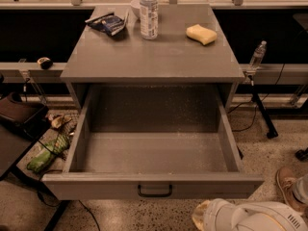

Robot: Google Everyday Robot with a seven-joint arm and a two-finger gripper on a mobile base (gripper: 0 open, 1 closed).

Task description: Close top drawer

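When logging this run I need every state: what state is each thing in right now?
Wide grey top drawer: open, pulled far out.
Clear plastic water bottle: upright on the grey cabinet top.
Yellow sponge: lying flat on the cabinet top.
Dark snack bag: lying flat, left of the bottle.
White robot gripper: low at the view's bottom edge, below the drawer front, right of its black handle.

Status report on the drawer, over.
Gripper low, right of handle, not touching. Top drawer fully open. Nothing inside blocking it.

Dim warm light, jaws pale at bottom right
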